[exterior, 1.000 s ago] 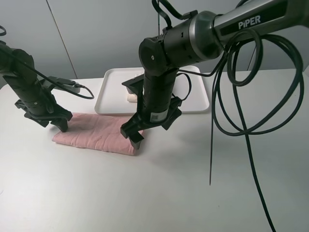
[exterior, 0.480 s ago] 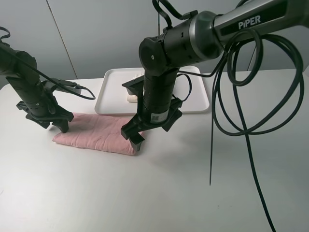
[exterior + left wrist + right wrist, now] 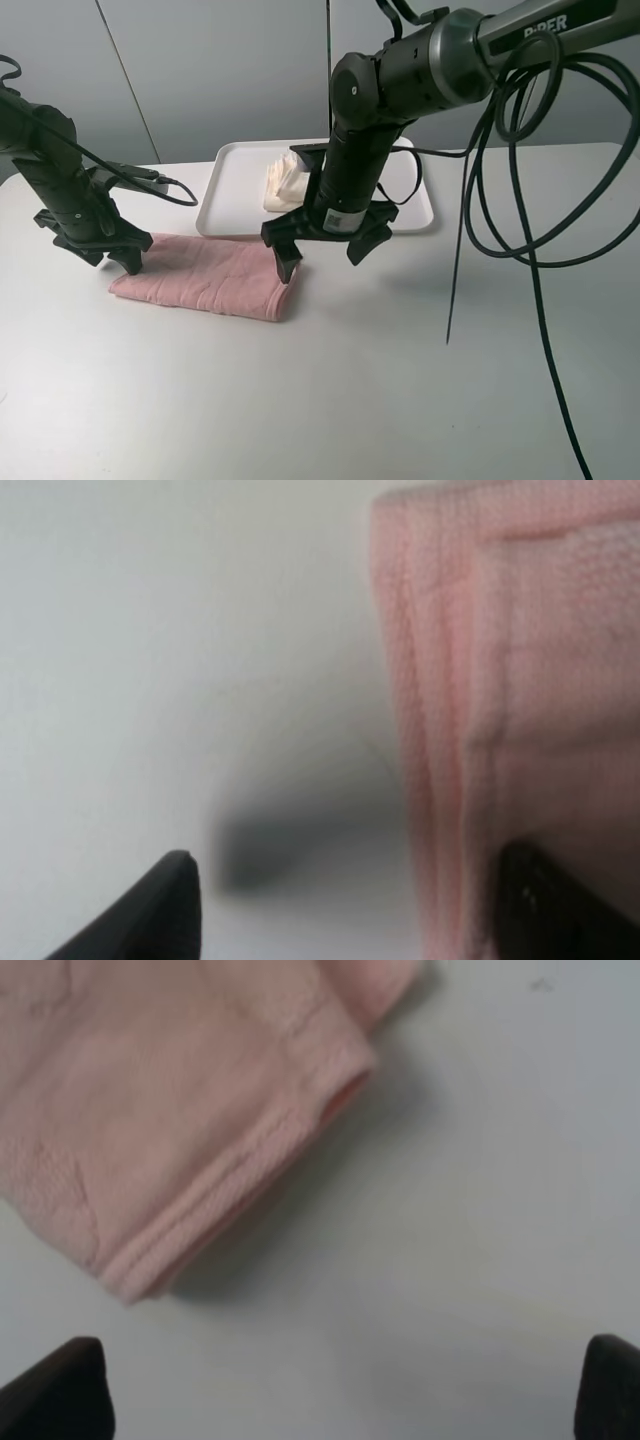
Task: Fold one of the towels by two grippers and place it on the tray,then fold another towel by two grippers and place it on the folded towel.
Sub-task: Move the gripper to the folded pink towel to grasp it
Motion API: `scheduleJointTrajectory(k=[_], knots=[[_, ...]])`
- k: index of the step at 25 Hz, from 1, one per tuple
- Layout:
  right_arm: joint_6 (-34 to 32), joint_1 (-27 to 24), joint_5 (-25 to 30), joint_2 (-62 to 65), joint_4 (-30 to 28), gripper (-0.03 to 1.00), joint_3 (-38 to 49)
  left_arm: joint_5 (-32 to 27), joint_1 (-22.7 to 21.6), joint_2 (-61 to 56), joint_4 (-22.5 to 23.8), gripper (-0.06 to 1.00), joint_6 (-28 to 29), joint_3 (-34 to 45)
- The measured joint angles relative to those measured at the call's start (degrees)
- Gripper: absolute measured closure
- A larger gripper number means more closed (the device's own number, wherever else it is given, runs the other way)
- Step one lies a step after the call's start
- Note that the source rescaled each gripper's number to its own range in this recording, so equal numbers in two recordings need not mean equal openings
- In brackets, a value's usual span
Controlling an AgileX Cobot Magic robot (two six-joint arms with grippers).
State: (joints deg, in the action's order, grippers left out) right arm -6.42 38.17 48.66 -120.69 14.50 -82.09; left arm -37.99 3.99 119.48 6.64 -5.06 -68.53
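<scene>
The pink towel (image 3: 200, 280) lies folded into a long strip on the table in front of the tray (image 3: 235, 195). The cream-white towel (image 3: 283, 182) sits bundled on the tray, partly hidden by the right arm. My left gripper (image 3: 110, 260) is open at the strip's left end; one fingertip (image 3: 555, 900) rests at the towel's edge (image 3: 520, 680) and the other over bare table. My right gripper (image 3: 322, 258) is open, above the table beside the strip's right end. In the right wrist view the towel's corner (image 3: 170, 1110) lies beyond the gripper (image 3: 335, 1395), with nothing between the fingers.
A loose black cable (image 3: 500, 230) from the right arm hangs in loops over the table's right half. Another thin cable (image 3: 165, 185) runs from the left arm toward the tray. Grey wall panels stand behind the table.
The right arm has swung to the right and turned, so its gripper now hovers open beside the towel's right end and uncovers the cream towel on the tray. The left arm has barely moved.
</scene>
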Motion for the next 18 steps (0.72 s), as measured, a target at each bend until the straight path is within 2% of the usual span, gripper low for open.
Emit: scheduleJointTrajectory(k=[6, 10, 18], knots=[[-7.27, 0.00, -4.01, 0.00, 1.24, -0.03, 0.00, 0.00, 0.00, 0.00, 0.00, 0.15, 0.12, 0.00], [-9.64, 0.00, -5.32, 0.00, 2.27, -0.02, 0.00, 0.00, 0.00, 0.00, 0.00, 0.15, 0.21, 0.00], [-11.16, 0.00, -2.87, -4.43, 3.23, 0.01, -4.42, -0.11, 0.00, 0.02, 0.00, 0.15, 0.21, 0.00]])
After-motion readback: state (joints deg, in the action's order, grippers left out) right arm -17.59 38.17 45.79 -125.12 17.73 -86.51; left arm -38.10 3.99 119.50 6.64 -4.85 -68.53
